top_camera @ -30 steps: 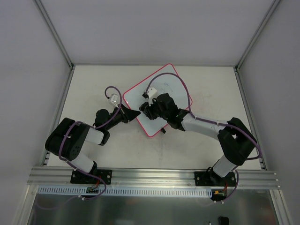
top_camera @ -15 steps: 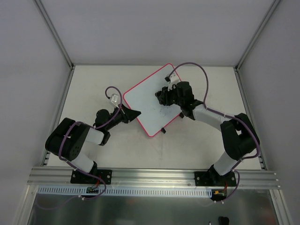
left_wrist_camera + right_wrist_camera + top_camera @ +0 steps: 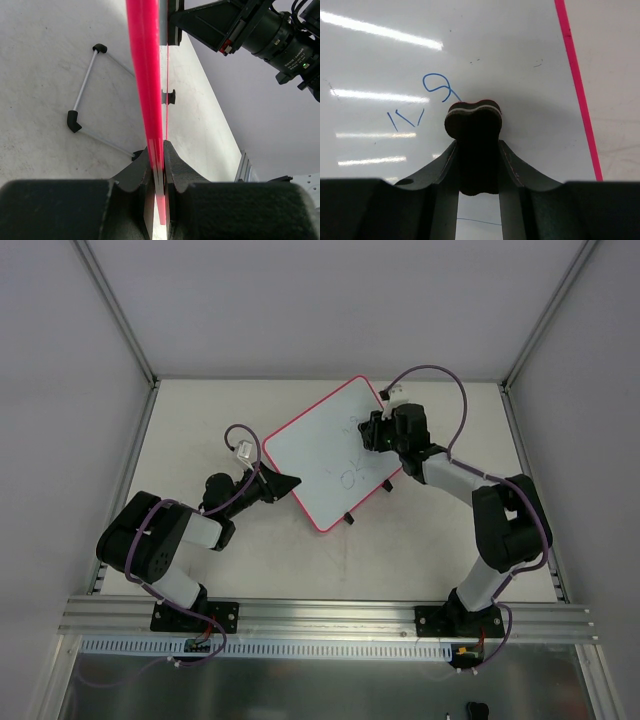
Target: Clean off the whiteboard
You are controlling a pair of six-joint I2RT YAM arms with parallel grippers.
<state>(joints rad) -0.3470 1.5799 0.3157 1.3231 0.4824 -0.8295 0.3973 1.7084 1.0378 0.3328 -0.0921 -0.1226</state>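
The whiteboard (image 3: 320, 455) lies tilted on the table, white with a pink-red rim and faint blue handwriting (image 3: 352, 472) in its lower right part. My left gripper (image 3: 290, 483) is shut on the board's left rim, seen edge-on in the left wrist view (image 3: 145, 75). My right gripper (image 3: 372, 432) is shut on a small black eraser (image 3: 473, 122) and holds it over the board's right part. In the right wrist view blue marks (image 3: 437, 87) sit just left of the eraser. The board's rim (image 3: 575, 80) runs down the right side.
Two black clips (image 3: 348, 518) stick out from the board's lower right edge. A thin metal stand with black ends (image 3: 82, 90) lies on the table under the board. Grey walls and metal posts enclose the table (image 3: 200, 420).
My right gripper has swept the eraser from the board's left middle up and to the right, toward the top right edge. The handwriting is now uncovered. The left gripper and board have stayed put.
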